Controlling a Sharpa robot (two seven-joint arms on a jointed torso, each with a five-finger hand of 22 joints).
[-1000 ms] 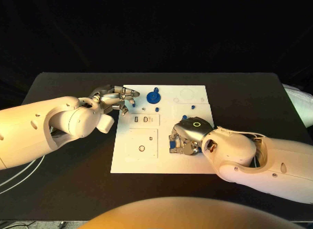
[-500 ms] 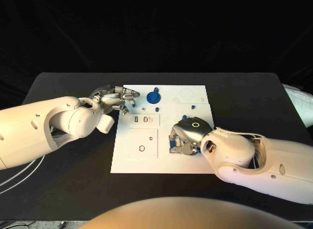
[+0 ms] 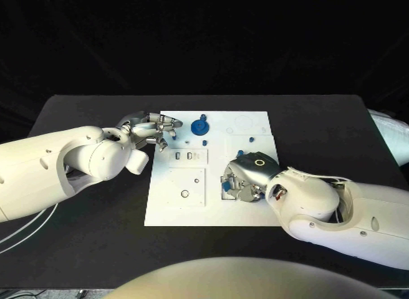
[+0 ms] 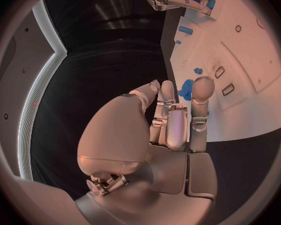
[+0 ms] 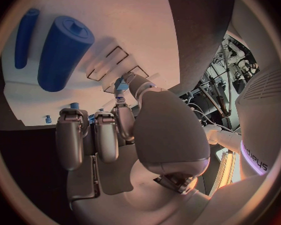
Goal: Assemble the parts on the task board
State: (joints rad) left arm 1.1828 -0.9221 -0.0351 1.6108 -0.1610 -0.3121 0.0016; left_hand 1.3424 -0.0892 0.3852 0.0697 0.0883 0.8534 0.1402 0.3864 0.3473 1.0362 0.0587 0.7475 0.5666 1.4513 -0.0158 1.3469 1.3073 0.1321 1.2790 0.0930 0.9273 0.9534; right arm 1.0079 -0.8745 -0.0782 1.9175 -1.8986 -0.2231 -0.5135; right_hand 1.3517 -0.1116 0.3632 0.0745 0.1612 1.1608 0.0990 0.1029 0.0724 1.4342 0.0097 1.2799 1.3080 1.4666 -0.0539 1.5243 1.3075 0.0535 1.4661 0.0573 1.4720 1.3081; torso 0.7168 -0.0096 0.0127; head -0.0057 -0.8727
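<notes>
From the head camera I am looking down at the task board (image 3: 214, 205), which is lying in the middle of the black table (image 3: 88, 112). My left hand (image 3: 151, 129) is hovering at the board's far left corner with its fingers bunched; I cannot tell whether it is holding anything there. A round blue part (image 3: 199, 127) is sitting on the board just beside those fingers. My right hand (image 3: 243, 180) is hovering over the board's near right portion, fingers curled over small blue pieces (image 3: 225, 184); a grip is not something I can confirm.

From the left wrist, the left hand (image 4: 172, 120) is reaching toward the board's (image 4: 240, 85) edge, fingers straight and close together, the round blue part (image 4: 187, 90) showing just beyond their tips.

From the right wrist, the right hand (image 5: 115, 130) is hanging over the board (image 5: 115, 15) with fingers loosely curled, a small blue piece (image 5: 121, 86) sitting at one fingertip. A big blue cylinder (image 5: 62, 52) and a slim blue rod (image 5: 25, 35) are lying side by side on the board beyond the fingers.
</notes>
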